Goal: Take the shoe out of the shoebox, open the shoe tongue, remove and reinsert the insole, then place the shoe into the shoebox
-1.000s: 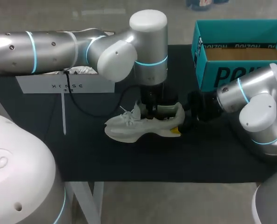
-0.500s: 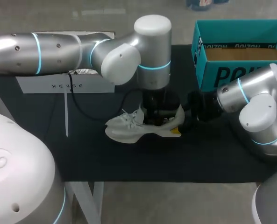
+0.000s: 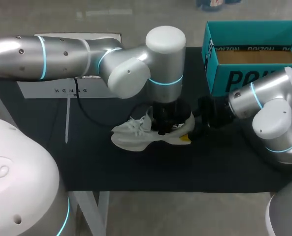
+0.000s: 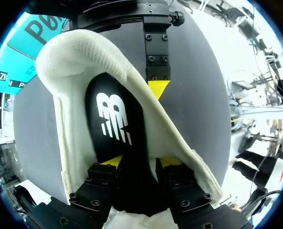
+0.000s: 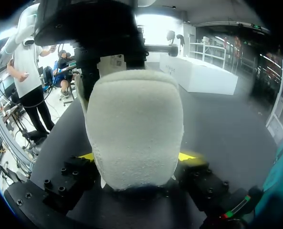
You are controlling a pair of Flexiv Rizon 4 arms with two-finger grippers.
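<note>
A white shoe (image 3: 133, 137) lies on the black table (image 3: 86, 162), toe to the left. My left gripper (image 3: 164, 125) points straight down into its opening. In the left wrist view the left gripper (image 4: 140, 162) is open, its yellow tips apart just over the black insole (image 4: 113, 119), which lies flat inside the shoe (image 4: 69, 133). My right gripper (image 3: 191, 130) holds the heel from the right. In the right wrist view the right gripper (image 5: 136, 157) is shut on the shoe's heel (image 5: 134, 129), one finger on each side. The teal shoebox (image 3: 234, 78) stands open at the back right.
An open white box (image 3: 67, 91) stands at the back left, and a black cable (image 3: 86, 114) runs from my left arm toward the left gripper. Bare black table lies in front of the shoe up to the front edge.
My left gripper's fingers have parted from shut to open inside the shoe, and the left arm has shifted slightly right. The shoe and the right arm have stayed put.
</note>
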